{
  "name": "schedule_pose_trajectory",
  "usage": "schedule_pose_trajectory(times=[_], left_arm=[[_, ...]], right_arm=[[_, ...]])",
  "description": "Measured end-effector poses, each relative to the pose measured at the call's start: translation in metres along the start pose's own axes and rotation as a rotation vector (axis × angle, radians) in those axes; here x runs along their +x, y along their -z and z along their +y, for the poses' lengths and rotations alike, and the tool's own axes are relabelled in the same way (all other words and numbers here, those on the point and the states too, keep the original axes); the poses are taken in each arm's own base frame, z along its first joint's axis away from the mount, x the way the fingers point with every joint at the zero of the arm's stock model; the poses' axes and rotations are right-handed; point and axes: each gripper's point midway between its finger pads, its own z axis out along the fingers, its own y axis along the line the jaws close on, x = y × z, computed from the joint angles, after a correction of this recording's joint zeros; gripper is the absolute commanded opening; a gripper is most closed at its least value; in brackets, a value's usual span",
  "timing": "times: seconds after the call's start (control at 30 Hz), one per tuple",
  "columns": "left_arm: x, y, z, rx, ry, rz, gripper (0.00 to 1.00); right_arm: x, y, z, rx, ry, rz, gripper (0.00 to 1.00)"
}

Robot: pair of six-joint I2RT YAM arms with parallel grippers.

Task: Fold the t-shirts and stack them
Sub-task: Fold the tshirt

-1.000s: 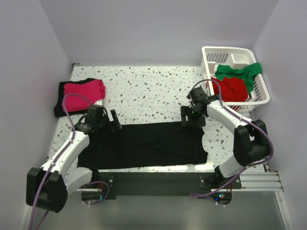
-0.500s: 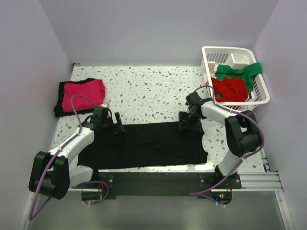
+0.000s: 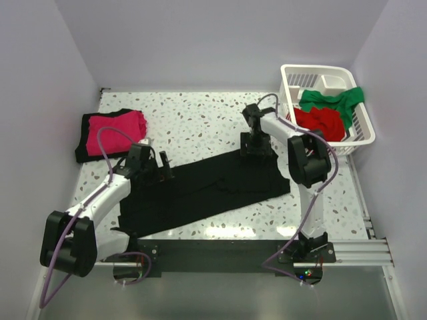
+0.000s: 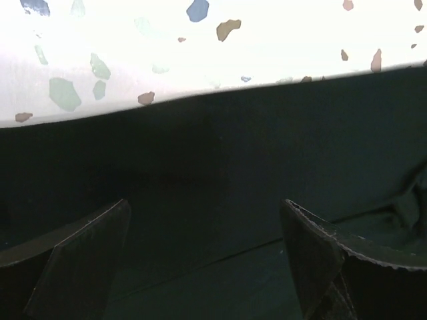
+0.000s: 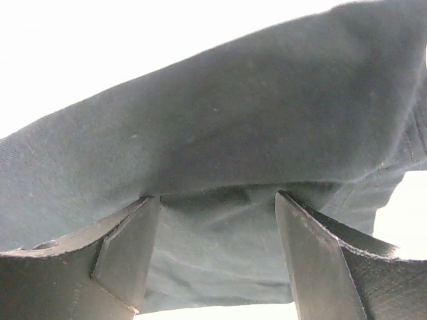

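Black shirt [image 3: 213, 187] lies skewed, still being spread imo. Left pincer [image 4: 205, 220] hangs released above its edge, right pincer [image 5: 217, 200] gapes astride a bunched fold. Next up: drag the shirt further back with the open right pincer.

The left arm [image 3: 100, 203] runs from its base at the near left corner forward and inward, with the elbow low and the forearm nearly level. The left tool [image 3: 163, 170] points to the robot's right, held low, and its two fingers [image 4: 87, 257] are spread wide apart. The right arm [image 3: 313, 207] rises steeply from its base, bends at the elbow and reaches towards the far centre. The right tool [image 3: 257, 152] points downward, with its fingers [image 5: 127, 250] parted and a clear gap between the tips.
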Motion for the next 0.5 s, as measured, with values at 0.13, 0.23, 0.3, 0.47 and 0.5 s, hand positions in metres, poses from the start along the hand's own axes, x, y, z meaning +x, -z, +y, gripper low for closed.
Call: schedule_pose_trajectory(times=[0.13, 0.23, 0.3, 0.47, 0.5], left_arm=[[-0.006, -0.001, -0.003, 0.001, -0.012, -0.002, 0.98], [-0.007, -0.002, -0.003, 0.001, -0.027, -0.001, 0.98], [-0.007, -0.003, -0.003, 0.001, -0.034, 0.001, 0.98], [-0.007, -0.002, -0.005, 0.014, -0.052, 0.004, 0.98], [-0.007, -0.002, -0.006, 0.018, -0.053, 0.005, 0.98]], right_arm=[[-0.061, -0.001, 0.019, 0.008, -0.003, -0.083, 0.74], [-0.104, -0.001, 0.037, -0.016, -0.011, -0.156, 0.74], [-0.128, 0.0, 0.048, -0.043, -0.016, -0.208, 0.74], [-0.144, 0.004, 0.064, -0.118, -0.015, -0.254, 0.74], [-0.144, 0.005, 0.066, -0.135, -0.015, -0.26, 0.74]])
